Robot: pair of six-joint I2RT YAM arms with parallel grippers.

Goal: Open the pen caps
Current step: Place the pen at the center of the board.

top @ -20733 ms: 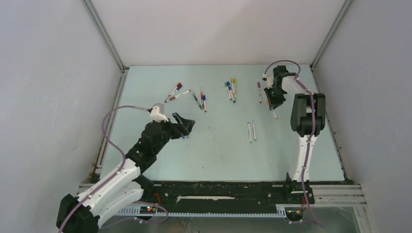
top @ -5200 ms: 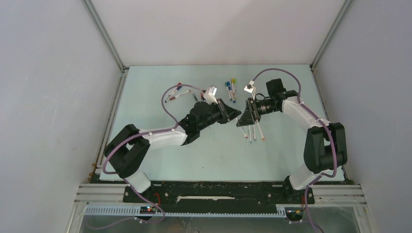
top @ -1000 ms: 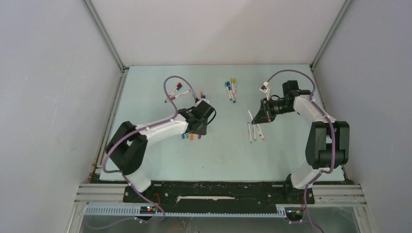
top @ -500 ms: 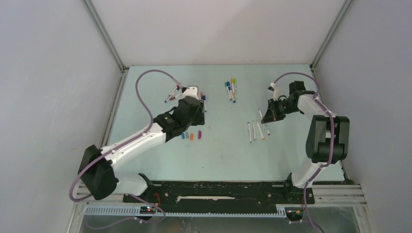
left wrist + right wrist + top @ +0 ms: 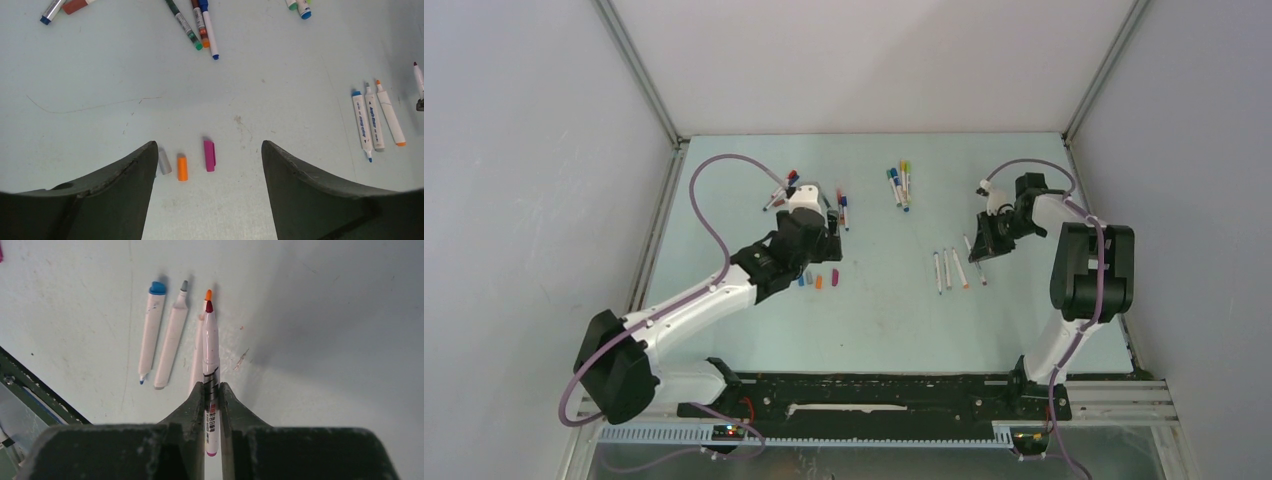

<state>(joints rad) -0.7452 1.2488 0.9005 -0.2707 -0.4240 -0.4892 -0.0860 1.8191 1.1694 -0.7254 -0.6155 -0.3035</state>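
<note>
Magenta cap (image 5: 209,155) lies loose between the left claw's (image 5: 207,165) spread fingers.

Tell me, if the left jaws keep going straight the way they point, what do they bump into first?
Probably the table itself, right by the loose caps. The left gripper, jaws wide open, points down with the pink cap and orange cap lying between them. Depth is hard to judge, so a cap might be touched first.

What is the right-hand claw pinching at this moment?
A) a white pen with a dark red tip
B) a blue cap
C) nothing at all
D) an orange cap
A: in the wrist view the right gripper has its fingers closed tight on the white pen, whose bare dark red tip points away.
</note>
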